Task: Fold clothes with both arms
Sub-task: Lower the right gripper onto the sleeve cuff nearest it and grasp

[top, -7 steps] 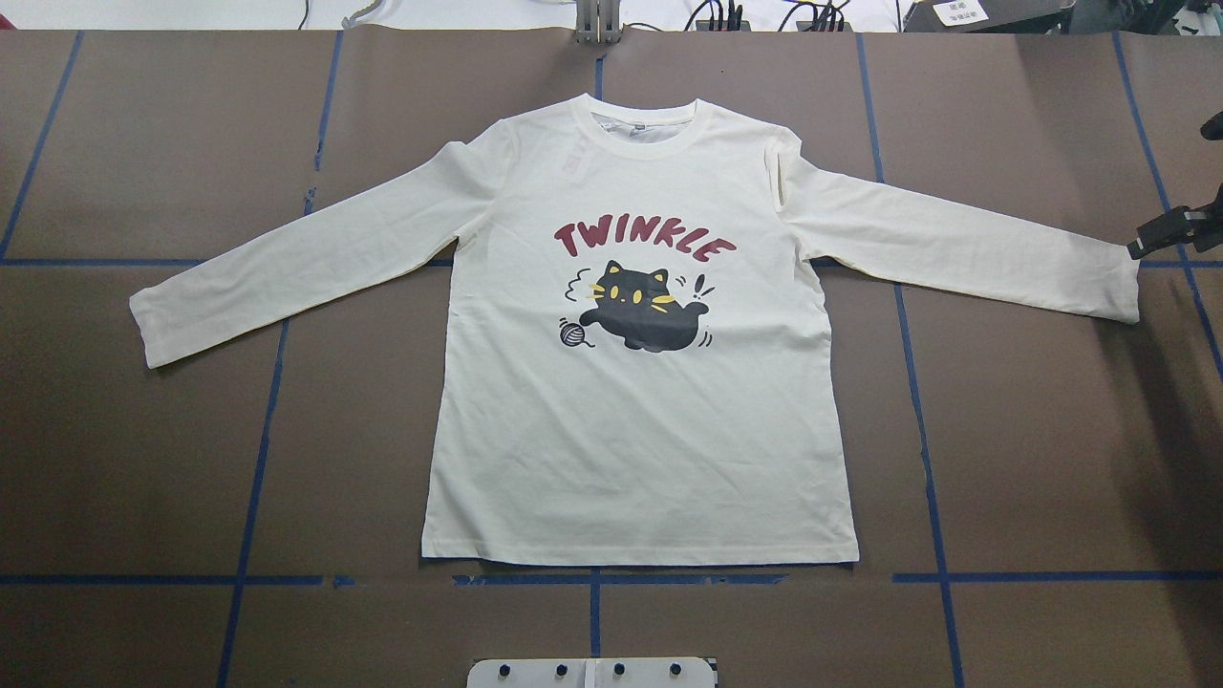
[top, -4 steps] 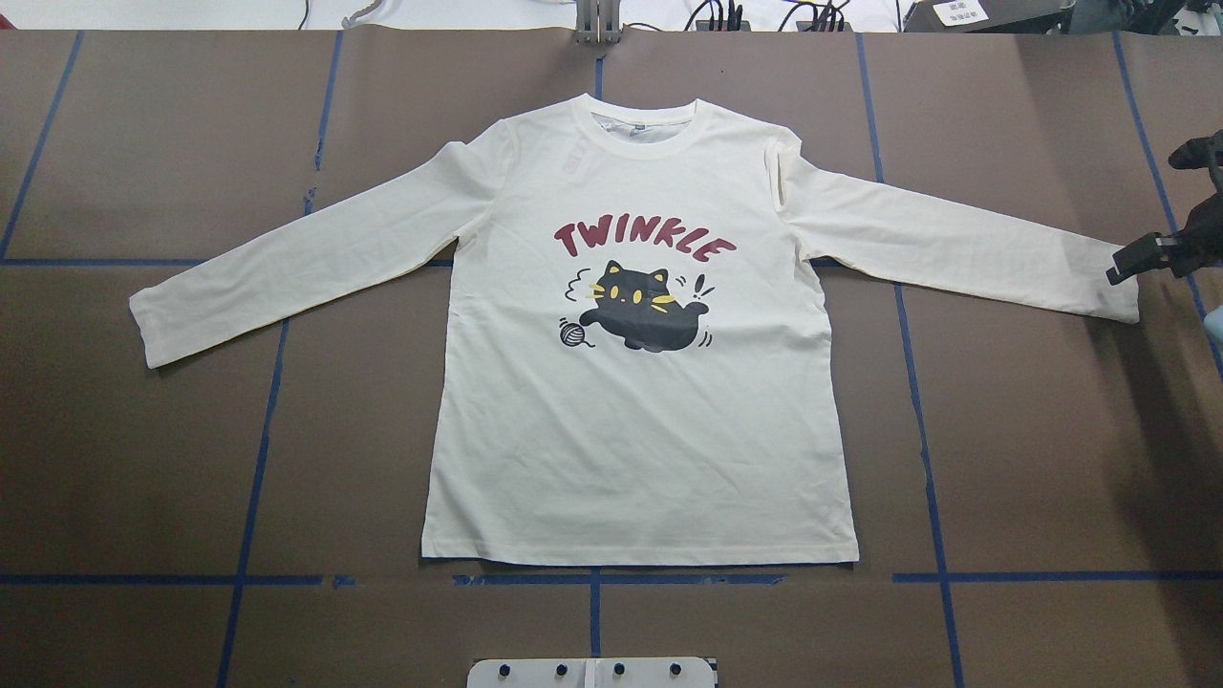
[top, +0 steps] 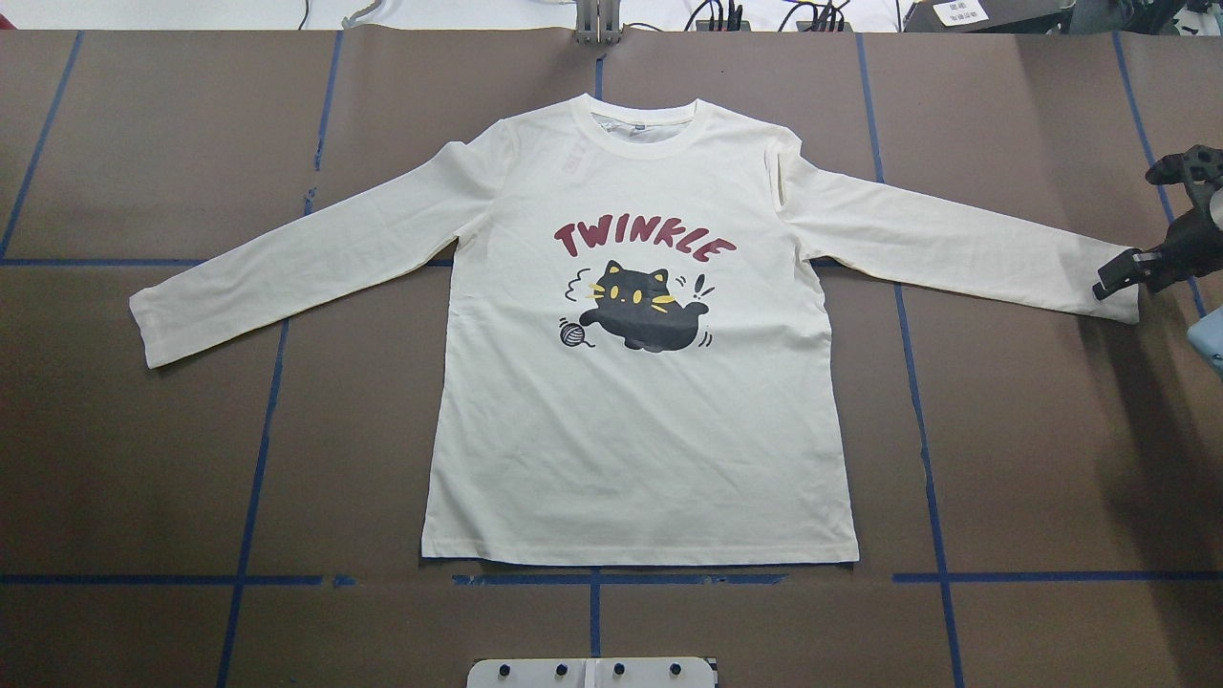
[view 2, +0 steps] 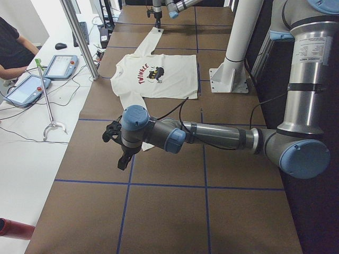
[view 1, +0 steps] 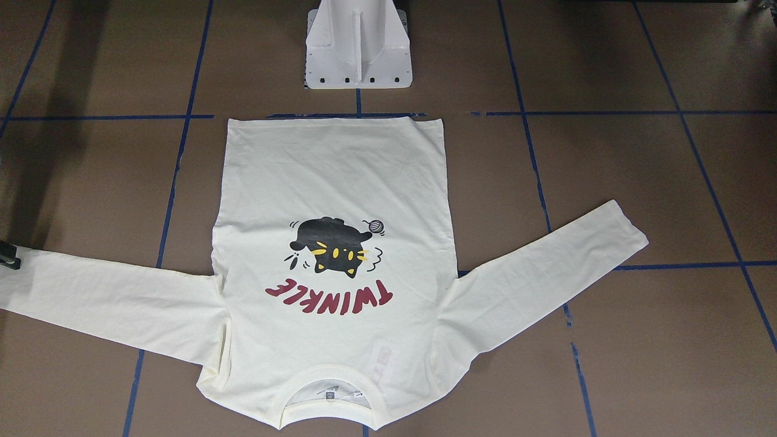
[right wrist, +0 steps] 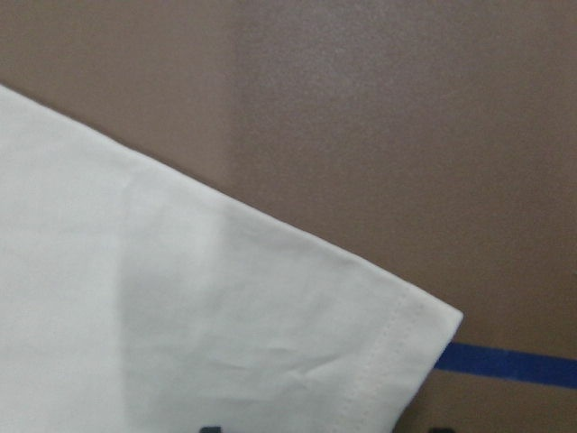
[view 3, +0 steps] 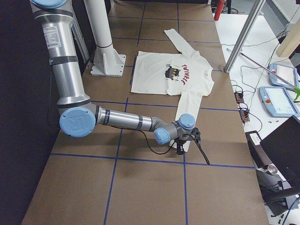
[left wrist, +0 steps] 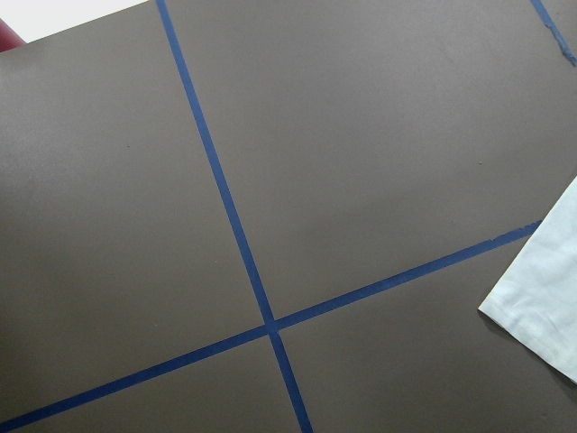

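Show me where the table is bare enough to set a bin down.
Bare table lies between the left-side sleeve, the T-shirt body and the front tape line. A matching patch borders the right-side sleeve. It is crowded at the right cuff, where the right pincer is.

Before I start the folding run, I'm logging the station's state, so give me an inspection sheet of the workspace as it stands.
Surface: brown table with a blue tape grid.
Job's things: shirt spread flat, print up, sleeves out, unfolded.
Clutter: nothing seen on the table.
Grippers: right gripper at one sleeve end, apparently open, cloth flat; left gripper over bare table near the other sleeve end, state unclear.
Cables: black cable along the left arm; wires at the table's far edge.
Surroundings: white pedestal, tablets, a person's arm.
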Available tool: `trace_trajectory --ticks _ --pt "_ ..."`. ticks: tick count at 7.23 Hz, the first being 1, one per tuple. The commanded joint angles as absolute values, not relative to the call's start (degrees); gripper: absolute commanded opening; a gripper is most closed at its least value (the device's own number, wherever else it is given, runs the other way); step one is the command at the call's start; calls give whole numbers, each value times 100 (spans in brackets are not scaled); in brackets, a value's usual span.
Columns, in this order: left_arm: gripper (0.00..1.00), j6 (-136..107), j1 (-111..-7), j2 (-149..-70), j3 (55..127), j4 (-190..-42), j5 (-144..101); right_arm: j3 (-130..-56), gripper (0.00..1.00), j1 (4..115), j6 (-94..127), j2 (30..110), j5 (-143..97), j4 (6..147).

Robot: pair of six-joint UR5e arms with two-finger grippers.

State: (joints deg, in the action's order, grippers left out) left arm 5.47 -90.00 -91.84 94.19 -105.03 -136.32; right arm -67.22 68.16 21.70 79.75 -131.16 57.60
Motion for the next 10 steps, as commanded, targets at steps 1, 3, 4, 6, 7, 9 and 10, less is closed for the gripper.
trace_trajectory --ticks 1,3,4,6,7,9,10 --pt "100 545 -9000 -9185 9422 -10503 -13632 -6741 10 6812 2118 7954 -13157 5757" --pt "100 545 -9000 -9185 9422 -10503 -13632 -6759 2 6847 2118 7928 -13184 5757" --pt "100 545 -9000 -9185 9422 -10503 -13632 -6837 1 6873 2118 7919 -13192 5757" --pt "100 545 -9000 -9185 9422 -10503 -13632 -6926 0 6969 2170 7936 -13271 5757" --pt "100 545 -9000 -9185 9422 -10503 -13632 -7021 0 6987 2188 7945 -13280 5757" --pt "100 545 -9000 -9185 9422 -10503 -13632 -7591 0 7014 2345 7884 -13672 5818" --pt "100 545 -9000 -9185 9422 -10503 -13632 -7829 0 6996 3095 7640 -13806 5766"
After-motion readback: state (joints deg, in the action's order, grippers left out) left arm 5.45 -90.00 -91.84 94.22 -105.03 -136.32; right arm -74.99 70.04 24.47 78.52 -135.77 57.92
